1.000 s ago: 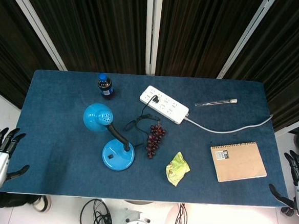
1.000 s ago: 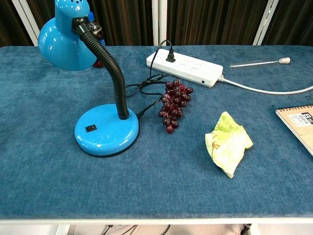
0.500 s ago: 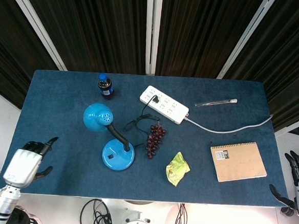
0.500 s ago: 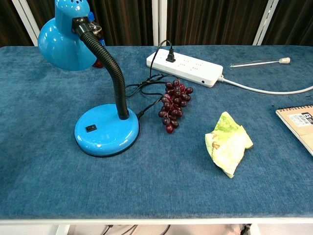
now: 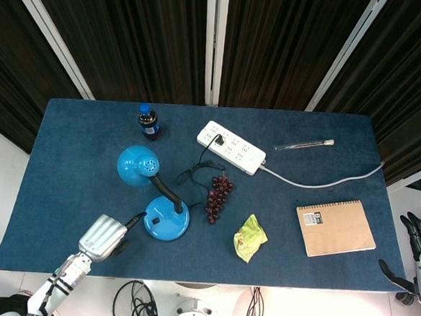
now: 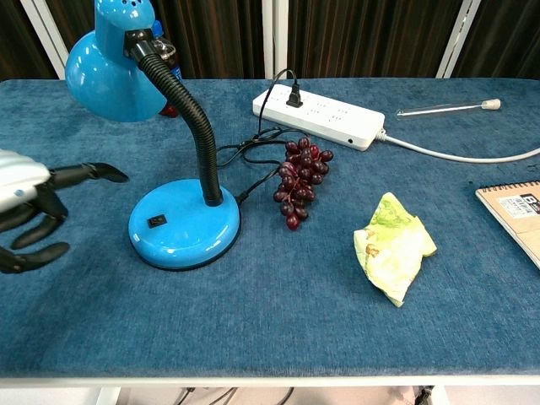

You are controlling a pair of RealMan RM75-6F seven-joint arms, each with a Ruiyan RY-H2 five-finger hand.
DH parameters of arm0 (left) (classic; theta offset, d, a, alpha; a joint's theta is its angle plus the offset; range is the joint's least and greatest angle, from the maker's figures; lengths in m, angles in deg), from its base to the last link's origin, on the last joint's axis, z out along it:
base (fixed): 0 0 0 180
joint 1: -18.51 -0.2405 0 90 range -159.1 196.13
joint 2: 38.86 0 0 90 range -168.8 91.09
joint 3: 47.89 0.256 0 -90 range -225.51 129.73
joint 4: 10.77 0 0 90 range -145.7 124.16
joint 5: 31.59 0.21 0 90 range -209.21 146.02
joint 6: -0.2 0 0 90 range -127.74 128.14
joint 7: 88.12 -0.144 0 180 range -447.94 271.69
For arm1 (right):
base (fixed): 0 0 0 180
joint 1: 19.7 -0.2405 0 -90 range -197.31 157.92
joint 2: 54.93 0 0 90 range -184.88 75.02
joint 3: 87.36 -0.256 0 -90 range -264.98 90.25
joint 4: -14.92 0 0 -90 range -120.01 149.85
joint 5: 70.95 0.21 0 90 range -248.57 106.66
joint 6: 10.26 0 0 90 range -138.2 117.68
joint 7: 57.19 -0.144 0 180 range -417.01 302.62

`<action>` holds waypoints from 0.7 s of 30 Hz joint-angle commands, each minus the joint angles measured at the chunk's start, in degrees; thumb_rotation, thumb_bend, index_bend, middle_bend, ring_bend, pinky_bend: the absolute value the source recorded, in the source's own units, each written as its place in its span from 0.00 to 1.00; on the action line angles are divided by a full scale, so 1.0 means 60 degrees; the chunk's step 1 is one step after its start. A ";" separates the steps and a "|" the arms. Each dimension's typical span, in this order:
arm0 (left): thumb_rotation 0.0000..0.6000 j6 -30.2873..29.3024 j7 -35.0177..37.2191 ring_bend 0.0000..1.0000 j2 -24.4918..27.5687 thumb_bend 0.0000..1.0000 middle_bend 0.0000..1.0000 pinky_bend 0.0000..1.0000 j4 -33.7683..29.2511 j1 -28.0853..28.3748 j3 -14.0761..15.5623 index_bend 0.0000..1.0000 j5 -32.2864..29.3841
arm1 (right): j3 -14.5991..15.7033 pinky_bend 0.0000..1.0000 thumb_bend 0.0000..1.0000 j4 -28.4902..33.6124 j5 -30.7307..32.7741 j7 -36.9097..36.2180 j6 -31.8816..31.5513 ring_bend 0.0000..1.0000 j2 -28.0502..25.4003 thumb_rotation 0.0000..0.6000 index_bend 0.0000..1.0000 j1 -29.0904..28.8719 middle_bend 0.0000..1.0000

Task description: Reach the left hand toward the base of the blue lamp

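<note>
though cropped, left robot hand (image 6: 34, 207) nears lamp base (image 6: 184, 224)

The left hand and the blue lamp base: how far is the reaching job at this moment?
Done: the left hand is over the table, beside the lamp base. In hand: its open fingers point at the base, holding nothing. Left: a visible gap remains, so no contact yet.

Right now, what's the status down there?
Left hand open, beside lamp base, not touching. Right hand open, off table edge. Nothing between hand and base.
</note>
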 commanded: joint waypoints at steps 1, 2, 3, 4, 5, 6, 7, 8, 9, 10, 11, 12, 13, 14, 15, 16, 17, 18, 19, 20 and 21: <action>1.00 0.0211 -0.0133 0.82 -0.0204 0.42 0.78 0.75 0.0113 0.0178 0.0062 0.09 -0.0174 | -0.0002 0.00 0.18 -0.0046 0.0011 -0.0057 -0.0014 0.00 -0.0002 1.00 0.00 0.0011 0.00; 1.00 0.0262 -0.0165 0.82 -0.0238 0.42 0.78 0.75 0.0130 0.0214 0.0086 0.09 -0.0215 | -0.0003 0.00 0.18 -0.0062 0.0016 -0.0082 -0.0014 0.00 -0.0003 1.00 0.00 0.0013 0.00; 1.00 0.0339 -0.0216 0.82 -0.0283 0.42 0.78 0.75 0.0156 0.0264 0.0120 0.09 -0.0277 | -0.0006 0.00 0.18 -0.0079 0.0022 -0.0114 -0.0016 0.00 -0.0007 1.00 0.00 0.0014 0.00; 1.00 0.0393 -0.0256 0.82 -0.0324 0.42 0.78 0.75 0.0182 0.0299 0.0141 0.09 -0.0327 | -0.0010 0.00 0.18 -0.0092 0.0024 -0.0135 -0.0023 0.00 -0.0007 1.00 0.00 0.0016 0.00; 1.00 0.0451 -0.0311 0.82 -0.0366 0.42 0.78 0.75 0.0219 0.0338 0.0160 0.09 -0.0384 | -0.0014 0.00 0.18 -0.0103 0.0025 -0.0156 -0.0033 0.00 -0.0007 1.00 0.00 0.0018 0.00; 1.00 0.0539 -0.0405 0.82 -0.0413 0.42 0.78 0.75 0.0268 0.0395 0.0181 0.09 -0.0467 | -0.0017 0.00 0.18 -0.0115 0.0022 -0.0180 -0.0047 0.00 -0.0005 1.00 0.00 0.0022 0.00; 1.00 0.0601 -0.0476 0.81 -0.0446 0.42 0.78 0.75 0.0297 0.0439 0.0190 0.09 -0.0533 | -0.0018 0.00 0.18 -0.0126 0.0022 -0.0194 -0.0057 0.00 -0.0003 1.00 0.00 0.0027 0.00; 1.00 0.0653 -0.0534 0.81 -0.0477 0.42 0.78 0.74 0.0320 0.0480 0.0194 0.09 -0.0601 | -0.0019 0.00 0.18 -0.0137 0.0025 -0.0205 -0.0064 0.00 0.0000 1.00 0.00 0.0032 0.00; 1.00 0.0691 -0.0584 0.81 -0.0519 0.42 0.78 0.74 0.0342 0.0525 0.0197 0.09 -0.0668 | -0.0017 0.00 0.18 -0.0152 0.0030 -0.0222 -0.0068 0.00 0.0003 1.00 0.00 0.0039 0.00; 1.00 0.0703 -0.0601 0.81 -0.0547 0.42 0.78 0.74 0.0358 0.0553 0.0200 0.09 -0.0702 | -0.0018 0.00 0.18 -0.0162 0.0038 -0.0236 -0.0066 0.00 0.0004 1.00 0.00 0.0041 0.00; 1.00 0.0709 -0.0613 0.81 -0.0577 0.42 0.78 0.74 0.0377 0.0586 0.0204 0.09 -0.0741 | -0.0021 0.00 0.18 -0.0176 0.0055 -0.0253 -0.0055 0.00 0.0006 1.00 0.00 0.0041 0.00; 1.00 0.0708 -0.0621 0.81 -0.0594 0.42 0.78 0.74 0.0392 0.0607 0.0209 0.09 -0.0769 | -0.0023 0.00 0.18 -0.0185 0.0065 -0.0266 -0.0047 0.00 0.0006 1.00 0.00 0.0040 0.00; 1.00 0.0708 -0.0628 0.81 -0.0606 0.42 0.78 0.74 0.0407 0.0627 0.0211 0.09 -0.0805 | -0.0025 0.00 0.18 -0.0194 0.0071 -0.0279 -0.0042 0.00 0.0007 1.00 0.00 0.0039 0.00; 1.00 0.0716 -0.0632 0.81 -0.0610 0.42 0.78 0.74 0.0417 0.0647 0.0210 0.09 -0.0855 | -0.0028 0.00 0.18 -0.0198 0.0070 -0.0287 -0.0041 0.00 0.0006 1.00 0.00 0.0037 0.00; 1.00 0.0738 -0.0641 0.81 -0.0605 0.42 0.78 0.74 0.0425 0.0680 0.0203 0.09 -0.0939 | -0.0027 0.00 0.18 -0.0201 0.0061 -0.0290 -0.0042 0.00 0.0004 1.00 0.00 0.0034 0.00; 1.00 0.0756 -0.0663 0.81 -0.0598 0.42 0.78 0.74 0.0431 0.0706 0.0196 0.09 -0.1008 | -0.0026 0.00 0.18 -0.0204 0.0052 -0.0291 -0.0043 0.00 0.0003 1.00 0.00 0.0031 0.00; 1.00 0.0775 -0.0693 0.81 -0.0590 0.42 0.78 0.74 0.0431 0.0731 0.0192 0.09 -0.1075 | -0.0027 0.00 0.18 -0.0205 0.0048 -0.0290 -0.0042 0.00 0.0004 1.00 0.00 0.0028 0.00; 1.00 0.0795 -0.0736 0.81 -0.0581 0.42 0.78 0.74 0.0421 0.0760 0.0195 0.09 -0.1161 | -0.0029 0.00 0.18 -0.0206 0.0052 -0.0292 -0.0038 0.00 0.0007 1.00 0.00 0.0027 0.00; 1.00 0.0813 -0.0778 0.81 -0.0574 0.42 0.78 0.74 0.0409 0.0778 0.0204 0.09 -0.1233 | -0.0029 0.00 0.18 -0.0209 0.0059 -0.0293 -0.0030 0.00 0.0009 1.00 0.00 0.0025 0.00; 1.00 0.0829 -0.0828 0.81 -0.0566 0.42 0.79 0.74 0.0397 0.0794 0.0219 0.09 -0.1300 | -0.0030 0.00 0.18 -0.0212 0.0067 -0.0295 -0.0022 0.00 0.0012 1.00 0.00 0.0025 0.00; 1.00 0.0840 -0.0877 0.81 -0.0566 0.42 0.79 0.74 0.0387 0.0811 0.0243 0.09 -0.1373 | -0.0033 0.00 0.18 -0.0220 0.0083 -0.0299 -0.0008 0.00 0.0018 1.00 0.00 0.0023 0.00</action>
